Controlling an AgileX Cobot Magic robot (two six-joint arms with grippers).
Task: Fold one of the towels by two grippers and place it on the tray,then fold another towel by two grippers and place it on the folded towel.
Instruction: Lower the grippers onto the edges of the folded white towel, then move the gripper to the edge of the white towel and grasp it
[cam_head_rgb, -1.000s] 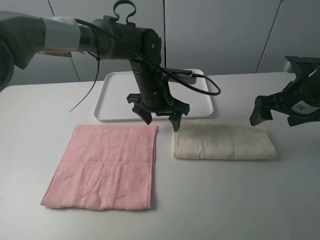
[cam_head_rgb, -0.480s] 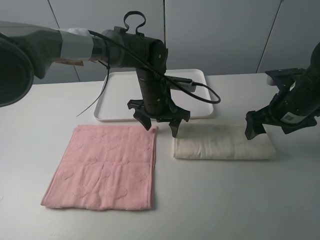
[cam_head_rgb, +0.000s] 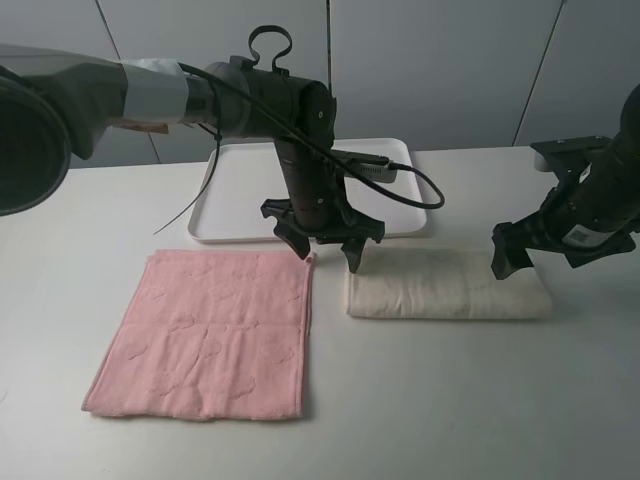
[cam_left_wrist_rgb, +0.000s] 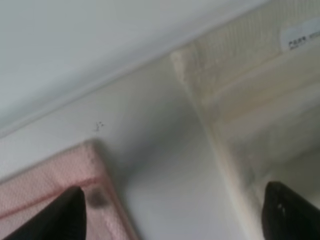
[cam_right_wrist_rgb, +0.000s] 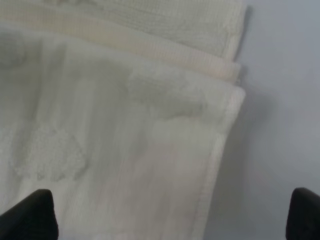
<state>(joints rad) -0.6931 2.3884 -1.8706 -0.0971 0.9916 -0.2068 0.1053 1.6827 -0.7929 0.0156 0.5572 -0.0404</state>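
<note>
The cream towel (cam_head_rgb: 450, 297) lies folded into a long strip on the table, right of centre. My left gripper (cam_head_rgb: 328, 256) hangs open just over the strip's left end, one finger above the pink towel's corner and the other at the cream edge. In the left wrist view the cream towel (cam_left_wrist_rgb: 250, 100), its label, the pink towel (cam_left_wrist_rgb: 50, 175) and the tray (cam_left_wrist_rgb: 125, 30) rim show beyond the open left gripper (cam_left_wrist_rgb: 172, 217). My right gripper (cam_head_rgb: 555, 255) stands open at the strip's right end. The right wrist view shows the cream towel (cam_right_wrist_rgb: 125, 125) corner between the right gripper (cam_right_wrist_rgb: 165, 217) tips.
The pink towel (cam_head_rgb: 205, 335) lies flat and unfolded at the front left. The white tray (cam_head_rgb: 240, 190) sits behind the towels at the back centre, with nothing on it. A black cable loops off the left arm over the tray.
The left gripper has sunk a little over the cream towel's left end. The right gripper has come in leftward and down to the towel's right end.
</note>
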